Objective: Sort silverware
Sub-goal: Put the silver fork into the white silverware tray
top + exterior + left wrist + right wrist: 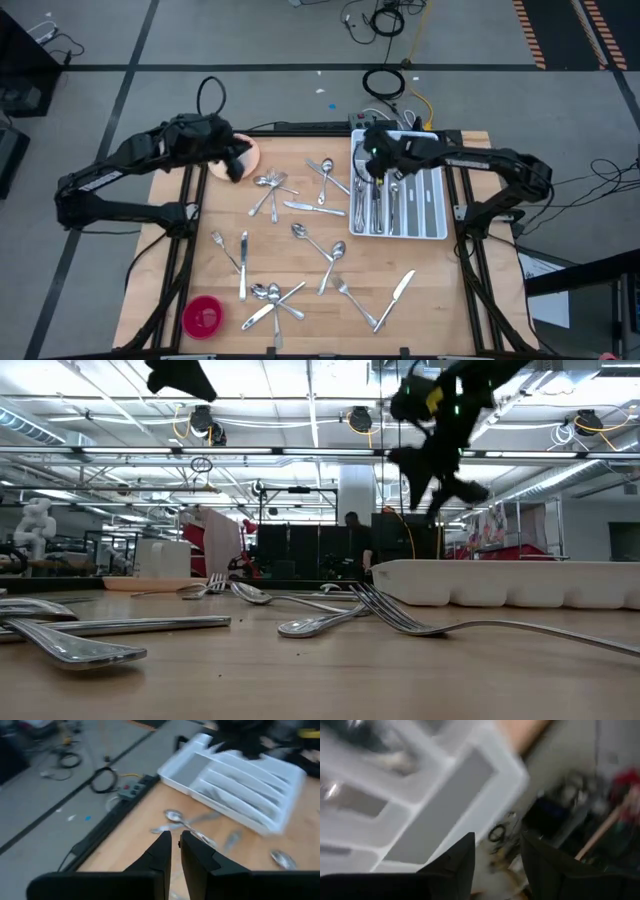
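Note:
Silverware lies scattered flat over the wooden table: spoons and forks (270, 185) at far left of centre, more (325, 178) near the tray, spoons (322, 250) in the middle, a crossed pile (272, 295) and a knife (400, 288) near the front. More pieces (376, 205) lie in the white tray (436, 205) at the far right. My right gripper (497, 855) hangs open and empty above the tray's far left corner (368, 162). My left gripper (175, 852) hovers over the table's far left (238, 165), with only a narrow gap between its fingers and nothing in it.
A pink plate lies at the far left, partly under my left gripper. A red round dish (203, 316) sits at the near left corner. Cables and a power strip (385, 95) lie on the floor beyond the far edge.

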